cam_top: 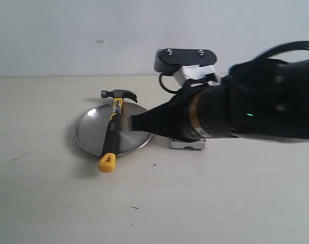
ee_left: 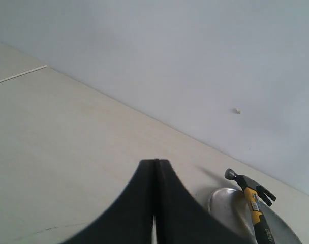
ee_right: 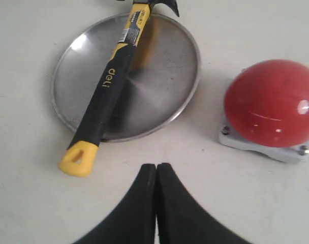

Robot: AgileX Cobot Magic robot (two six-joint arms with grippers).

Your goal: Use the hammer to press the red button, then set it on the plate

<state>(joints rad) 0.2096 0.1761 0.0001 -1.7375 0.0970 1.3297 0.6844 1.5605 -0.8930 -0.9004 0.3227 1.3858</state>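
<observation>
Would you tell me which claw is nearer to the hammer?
Right. The right claw hovers shut close to the hammer lying across the plate; the left claw is far from it.

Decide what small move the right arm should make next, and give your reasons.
Probably draw the right gripper back and away. The hammer already lies across the plate, its head and yellow end overhanging the rim. The gripper is shut, empty, and apart from both the hammer and the red button. Nothing seems left to grasp.

Exterior faces the wall [cam_top: 68,35]; all three views share the plate [cam_top: 91,133]
</observation>
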